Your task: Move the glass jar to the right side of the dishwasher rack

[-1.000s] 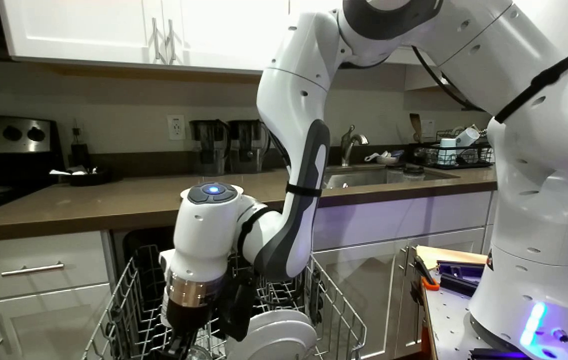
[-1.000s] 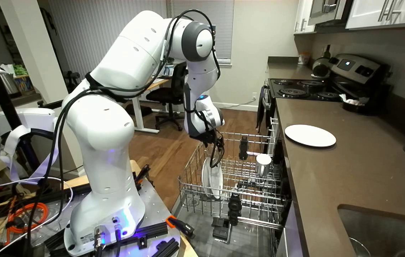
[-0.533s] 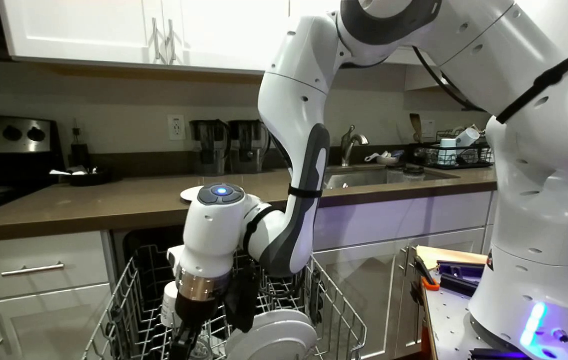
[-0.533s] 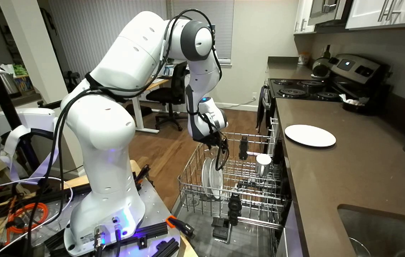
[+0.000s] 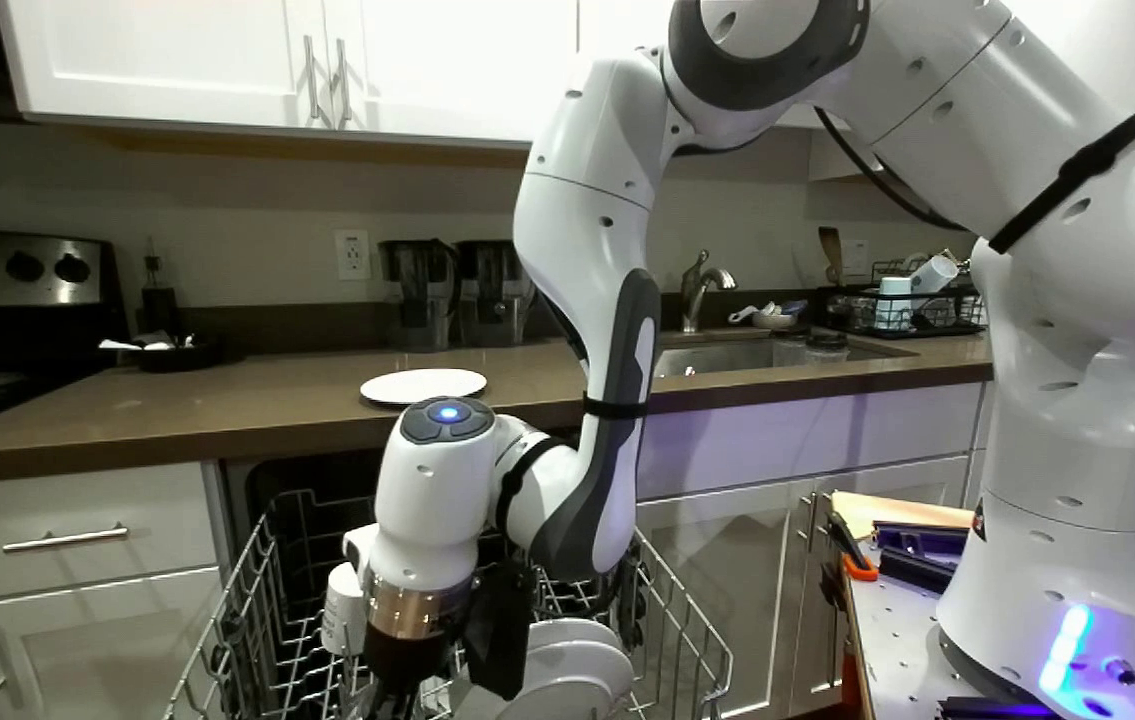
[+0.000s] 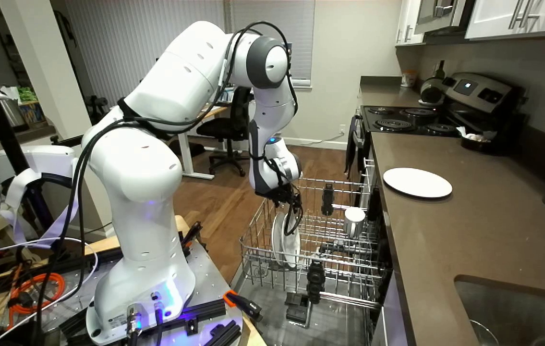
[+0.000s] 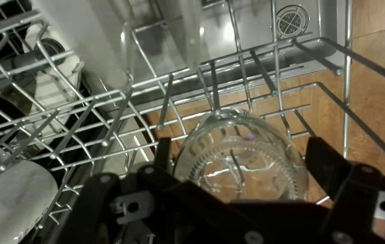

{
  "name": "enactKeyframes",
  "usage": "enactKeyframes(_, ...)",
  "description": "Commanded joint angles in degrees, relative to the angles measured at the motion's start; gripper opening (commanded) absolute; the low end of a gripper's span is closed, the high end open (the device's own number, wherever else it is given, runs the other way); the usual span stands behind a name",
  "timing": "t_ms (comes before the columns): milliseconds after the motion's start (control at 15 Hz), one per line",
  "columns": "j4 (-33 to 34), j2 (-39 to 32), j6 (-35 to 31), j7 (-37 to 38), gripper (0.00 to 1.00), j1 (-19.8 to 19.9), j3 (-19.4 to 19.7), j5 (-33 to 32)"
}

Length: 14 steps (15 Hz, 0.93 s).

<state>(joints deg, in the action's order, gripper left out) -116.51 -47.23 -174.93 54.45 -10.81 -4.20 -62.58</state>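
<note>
The glass jar (image 7: 239, 159) is clear and round with a ribbed ring at its near end. It sits in the light grey wire dishwasher rack (image 7: 117, 93), tines showing around and through it. My gripper (image 7: 239, 145) is open, with one black finger on each side of the jar. A thin gap shows at the left finger; whether the right finger touches the jar I cannot tell. In an exterior view the gripper (image 5: 392, 700) reaches down into the rack (image 5: 207, 635), and the frame edge cuts it off. The rack (image 6: 320, 221) also shows in an exterior view, where the jar is hard to make out.
White plates (image 5: 577, 665) stand upright beside the gripper; they also show in an exterior view (image 6: 291, 242). A white mug (image 6: 354, 221) sits in the rack, and in the wrist view (image 7: 16, 196) at lower left. A white plate (image 6: 417, 182) lies on the countertop.
My arm first shifts away from the mug toward the plates, then the hand lowers further into the rack. The countertop plate and mug come more into view. Plates and mug stay in place.
</note>
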Motion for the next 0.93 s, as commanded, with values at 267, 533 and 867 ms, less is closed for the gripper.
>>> enactKeyframes(267, 1.13, -0.92, -2.65, 1.06, 0.97, -0.15, 0.50, -0.48)
enactKeyframes(533, 2.66, -1.28, -4.21, 1.92, 1.00, -1.11, 1.57, -0.85)
enactKeyframes(867, 2.62, -1.57, -3.13, 0.26, 1.00, -0.80, 0.78, 0.07)
